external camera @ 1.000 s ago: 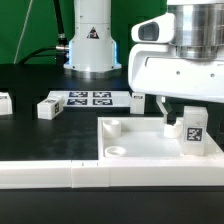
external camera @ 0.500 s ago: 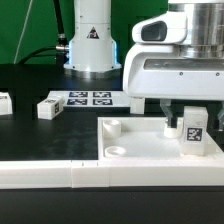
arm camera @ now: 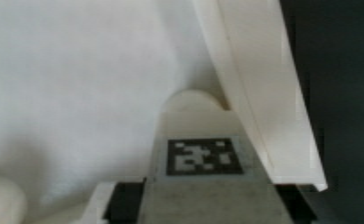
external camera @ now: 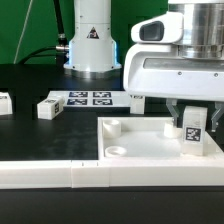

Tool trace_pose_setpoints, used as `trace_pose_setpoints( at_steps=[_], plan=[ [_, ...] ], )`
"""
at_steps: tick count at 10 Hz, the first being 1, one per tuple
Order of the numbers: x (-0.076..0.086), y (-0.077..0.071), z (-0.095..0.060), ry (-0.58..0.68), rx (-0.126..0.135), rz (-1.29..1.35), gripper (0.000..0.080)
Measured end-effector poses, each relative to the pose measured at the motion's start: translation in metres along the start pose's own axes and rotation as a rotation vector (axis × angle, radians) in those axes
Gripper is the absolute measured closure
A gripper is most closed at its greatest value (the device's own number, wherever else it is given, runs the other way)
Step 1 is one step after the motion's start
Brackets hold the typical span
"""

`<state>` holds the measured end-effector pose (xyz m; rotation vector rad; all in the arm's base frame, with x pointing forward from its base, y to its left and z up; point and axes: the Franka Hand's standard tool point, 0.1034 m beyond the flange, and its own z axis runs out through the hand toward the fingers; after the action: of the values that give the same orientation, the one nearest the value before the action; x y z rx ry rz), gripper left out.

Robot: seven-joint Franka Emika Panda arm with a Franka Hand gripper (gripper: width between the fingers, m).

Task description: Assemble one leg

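Note:
My gripper (external camera: 192,118) is shut on a leg (external camera: 193,130), a small chunky white block with a black-and-white tag on its face. It holds the leg upright over the near right corner of the large white panel (external camera: 140,142). In the wrist view the leg (arm camera: 205,165) fills the space between my two dark fingers (arm camera: 127,203), tag facing the camera, with the white panel (arm camera: 72,90) behind it. A round socket (external camera: 117,151) shows at the panel's near corner and a raised post (external camera: 111,127) at its far left corner.
Three more white legs lie on the black table, one (external camera: 50,106) at centre left, one (external camera: 5,101) at the exterior view's left edge and one at the marker board's right end. The marker board (external camera: 90,98) lies behind them by the robot base (external camera: 90,45). A white rail (external camera: 60,175) runs along the front.
My gripper has closed on the leg over the panel's near right corner.

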<state>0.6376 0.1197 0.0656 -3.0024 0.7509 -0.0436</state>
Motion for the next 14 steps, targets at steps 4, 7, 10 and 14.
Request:
trace_pose_setpoints(
  at_steps=[4, 7, 10, 14],
  plan=[
    [-0.0001, 0.0004, 0.0003, -0.007, 0.008, 0.427, 0.0511],
    [0.0003, 0.0007, 0.0006, -0.020, 0.023, 0.800, 0.0511],
    [-0.0015, -0.0020, 0.0014, -0.034, 0.032, 1.175, 0.0509],
    [-0.0003, -0.0037, 0.0013, -0.073, 0.053, 1.447, 0.0509]
  ],
)
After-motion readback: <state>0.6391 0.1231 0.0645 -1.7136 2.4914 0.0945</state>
